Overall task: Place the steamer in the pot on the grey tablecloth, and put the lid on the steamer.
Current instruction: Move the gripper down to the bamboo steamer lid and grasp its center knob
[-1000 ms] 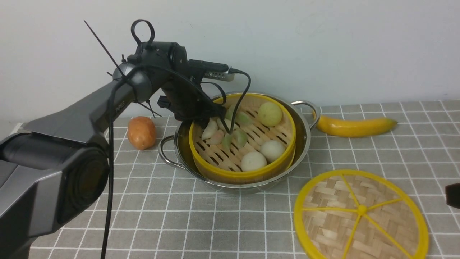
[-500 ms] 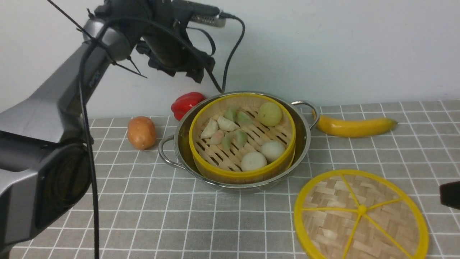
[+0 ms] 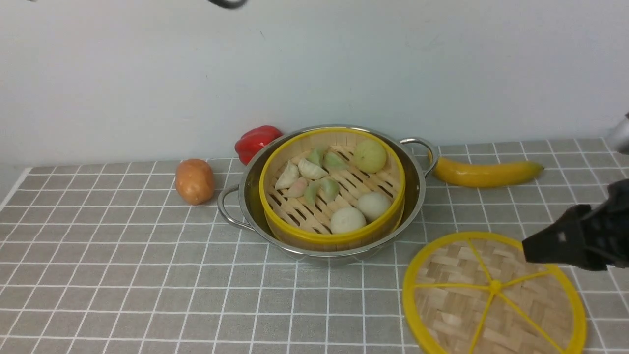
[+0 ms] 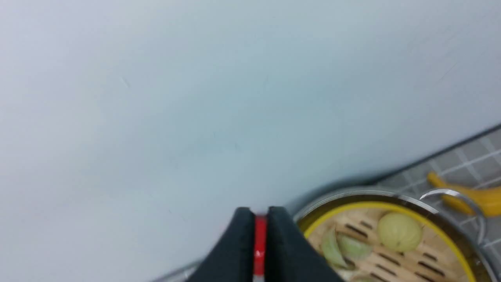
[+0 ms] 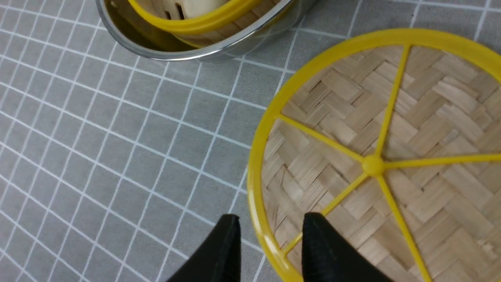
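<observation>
Nearest: flat round woven-bamboo lid w/ yellow rim + spokes (image 3: pixel 495 286), flat on the grey cloth w/ thin white grid (image 3: pixel 255 305), robot's R side of the pot. Black R gripper (image 5: pixel 270 235) now reaches in over the lid's far R edge in front view; a moment ago only its tip showed at frame edge. Jaws apart, nothing between them.

Farther: wide shiny steel two-handled pot (image 3: pixel 331 254), round bamboo steamer w/ yellow rim (image 3: pixel 334 239) sitting inside it, slatted floor up, holding dumplings (image 3: pixel 310 169), pale round buns (image 3: pixel 347 220) etc. Steamer looks level, approx. centred.

Beyond/around: orange-brown potato-like thing (image 3: pixel 194 181) L of pot, red pepper (image 3: pixel 257 142) behind pot's L side, yellow banana (image 3: pixel 486 173) R of it.

L arm — was at the steamer rim, now lifted away, nearly out of front view. L gripper (image 4: pixel 261 243): tips close together, narrow gap, red pepper seen through it, nothing held.

Means: steamer step looks done; lid step starting w/ R arm. Next prob. needs R jaws lowered astride the lid rim. Risk: thin rim flush w/ cloth — tips may pinch cloth or shove lid.
</observation>
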Controlling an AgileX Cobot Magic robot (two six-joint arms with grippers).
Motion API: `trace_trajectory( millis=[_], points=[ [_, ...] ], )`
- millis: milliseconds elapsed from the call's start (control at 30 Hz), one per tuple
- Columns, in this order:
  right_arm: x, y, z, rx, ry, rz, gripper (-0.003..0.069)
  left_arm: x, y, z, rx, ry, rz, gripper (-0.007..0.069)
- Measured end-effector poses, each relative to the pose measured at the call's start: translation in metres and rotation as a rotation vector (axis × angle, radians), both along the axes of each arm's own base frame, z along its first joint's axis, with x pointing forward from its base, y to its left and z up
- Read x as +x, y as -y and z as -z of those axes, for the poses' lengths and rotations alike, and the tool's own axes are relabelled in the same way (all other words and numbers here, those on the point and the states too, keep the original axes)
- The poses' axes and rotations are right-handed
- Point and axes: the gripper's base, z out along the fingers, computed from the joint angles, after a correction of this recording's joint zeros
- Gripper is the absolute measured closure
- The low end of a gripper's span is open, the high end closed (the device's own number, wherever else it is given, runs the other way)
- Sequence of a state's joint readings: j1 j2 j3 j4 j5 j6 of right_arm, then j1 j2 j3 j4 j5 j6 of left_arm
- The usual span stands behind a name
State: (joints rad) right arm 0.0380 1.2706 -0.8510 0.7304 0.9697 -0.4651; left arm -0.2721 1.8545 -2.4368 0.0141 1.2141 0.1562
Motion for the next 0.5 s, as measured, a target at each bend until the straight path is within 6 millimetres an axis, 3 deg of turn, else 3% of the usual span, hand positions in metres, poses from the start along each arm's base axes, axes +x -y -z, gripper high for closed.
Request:
trace_trajectory(
  millis=[33,67,133,167,200,267,367,400,500],
  points=[
    [0.002,0.000,0.002,-0.003,-0.007,-0.001,0.0417,-0.003,-0.001,-0.003,0.002,0.008,0.003,0.0624],
    [0.011,0.001,0.005,-0.018,-0.019,-0.005,0.0417,-0.025,-0.007,-0.023,-0.002,0.066,0.012,0.0645],
    [0.020,0.001,0.013,-0.030,-0.045,-0.001,0.0417,-0.054,-0.015,-0.046,0.001,0.130,0.022,0.0648],
    [0.021,0.001,0.013,-0.030,-0.046,-0.001,0.0417,-0.061,-0.017,-0.050,0.001,0.143,0.024,0.0648],
    [0.026,-0.001,0.019,-0.042,-0.062,-0.004,0.0417,-0.084,-0.023,-0.060,0.004,0.169,0.028,0.0648],
    [0.030,-0.005,0.026,-0.067,-0.069,-0.022,0.0417,-0.107,-0.030,-0.065,0.012,0.177,0.033,0.0648],
    [0.034,-0.022,0.033,-0.116,-0.066,-0.090,0.0417,-0.148,-0.041,-0.055,0.043,0.140,0.048,0.0648],
    [0.034,-0.023,0.033,-0.116,-0.066,-0.096,0.0417,-0.153,-0.042,-0.052,0.046,0.130,0.048,0.0648],
    [0.038,-0.040,0.034,-0.166,-0.062,-0.108,0.0417,-0.196,-0.054,-0.017,0.067,0.039,0.060,0.0648]
  ],
)
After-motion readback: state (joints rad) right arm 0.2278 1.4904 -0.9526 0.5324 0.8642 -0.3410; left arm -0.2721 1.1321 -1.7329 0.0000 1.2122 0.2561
